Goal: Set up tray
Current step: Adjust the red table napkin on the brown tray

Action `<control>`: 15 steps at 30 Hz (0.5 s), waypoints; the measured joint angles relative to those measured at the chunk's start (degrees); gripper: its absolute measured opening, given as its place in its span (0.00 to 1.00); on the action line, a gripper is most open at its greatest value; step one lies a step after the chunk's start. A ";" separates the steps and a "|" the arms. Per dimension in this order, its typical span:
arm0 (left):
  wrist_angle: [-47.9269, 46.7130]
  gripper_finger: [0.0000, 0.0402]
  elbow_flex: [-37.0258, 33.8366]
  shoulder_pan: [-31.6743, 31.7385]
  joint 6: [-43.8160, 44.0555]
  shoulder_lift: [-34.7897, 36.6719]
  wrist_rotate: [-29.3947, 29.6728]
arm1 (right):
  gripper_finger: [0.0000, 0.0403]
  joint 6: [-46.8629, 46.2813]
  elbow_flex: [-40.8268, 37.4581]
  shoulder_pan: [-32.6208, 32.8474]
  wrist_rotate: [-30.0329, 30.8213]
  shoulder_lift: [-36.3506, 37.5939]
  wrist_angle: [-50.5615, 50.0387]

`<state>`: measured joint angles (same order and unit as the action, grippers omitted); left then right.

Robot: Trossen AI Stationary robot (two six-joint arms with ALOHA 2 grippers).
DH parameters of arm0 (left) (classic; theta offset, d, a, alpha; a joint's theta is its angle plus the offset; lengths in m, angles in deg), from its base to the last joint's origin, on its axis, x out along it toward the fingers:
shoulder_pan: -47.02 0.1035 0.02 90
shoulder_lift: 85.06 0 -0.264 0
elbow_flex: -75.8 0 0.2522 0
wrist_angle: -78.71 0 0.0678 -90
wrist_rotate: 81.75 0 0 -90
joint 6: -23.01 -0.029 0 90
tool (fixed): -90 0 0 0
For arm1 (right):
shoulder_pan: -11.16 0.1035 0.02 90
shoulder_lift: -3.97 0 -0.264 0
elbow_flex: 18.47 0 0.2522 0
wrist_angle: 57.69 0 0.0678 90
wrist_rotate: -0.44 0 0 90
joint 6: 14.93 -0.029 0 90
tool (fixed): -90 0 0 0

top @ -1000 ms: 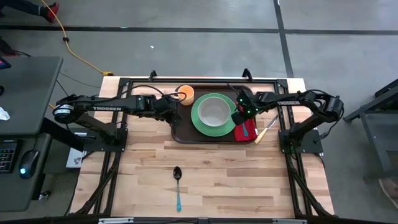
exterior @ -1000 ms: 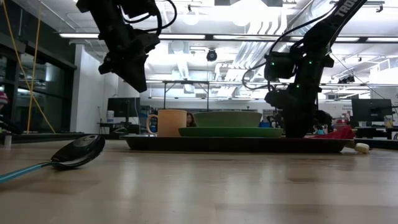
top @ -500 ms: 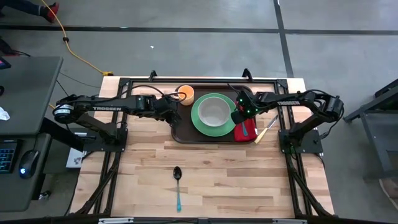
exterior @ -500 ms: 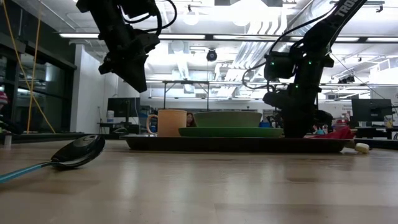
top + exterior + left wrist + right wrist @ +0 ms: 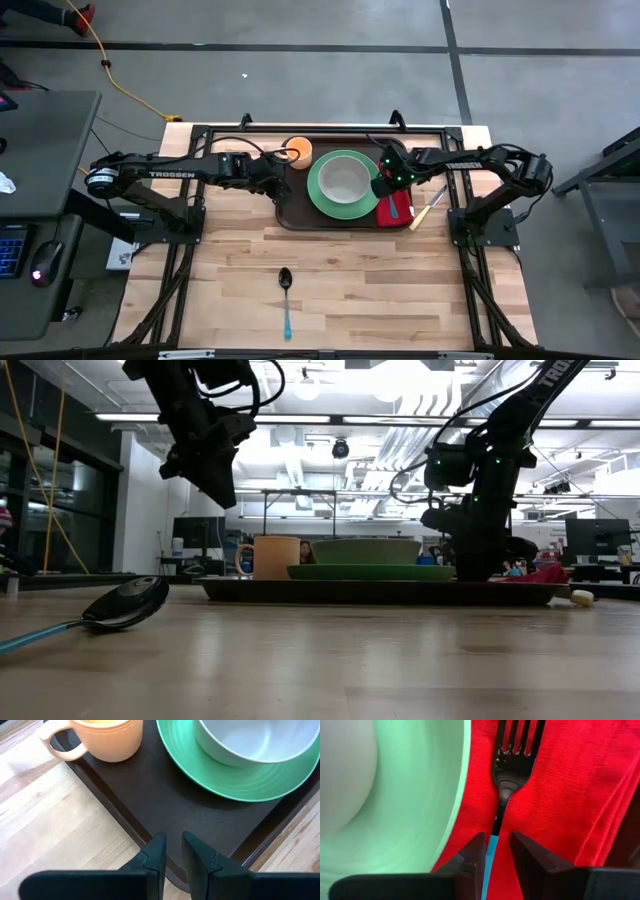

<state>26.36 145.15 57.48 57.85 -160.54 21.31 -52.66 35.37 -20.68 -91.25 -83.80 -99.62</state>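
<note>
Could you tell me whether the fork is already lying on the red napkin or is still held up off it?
Cannot tell: the right pincer straddles the fork handle just over the red napkin, but contact is unclear.

evenly lit from overhead, bright and flat across the pale wood worktop (image 5: 330, 260) seen from above, only faint soft shadows beneath the arms. at table height, strongly backlit: glaring ceiling lights (image 5: 400, 375) blown out to white, arms reduced to dark silhouettes, sheen reflected along the near wood. spoon (image 5: 125, 603) up close soft and out of focus. close-up on the red napkin (image 5: 555, 790) sharp and saturated, weave crisp, green plate (image 5: 420, 805) edge slightly blurred.
</note>
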 joint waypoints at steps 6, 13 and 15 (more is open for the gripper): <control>0.00 0.23 0.00 0.00 -0.11 0.00 0.19 | 0.19 -2.74 0.00 0.85 0.62 0.00 -0.08; -0.02 0.23 0.00 0.00 -0.69 0.00 0.17 | 0.19 -5.72 -0.02 1.46 1.14 -0.02 -0.14; 0.00 0.23 0.00 0.00 -0.72 0.00 0.15 | 0.19 -5.96 -0.02 1.47 1.46 -0.02 -0.18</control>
<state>26.36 145.15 57.48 57.12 -160.54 21.46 -58.62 35.35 -19.21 -89.79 -83.82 -99.80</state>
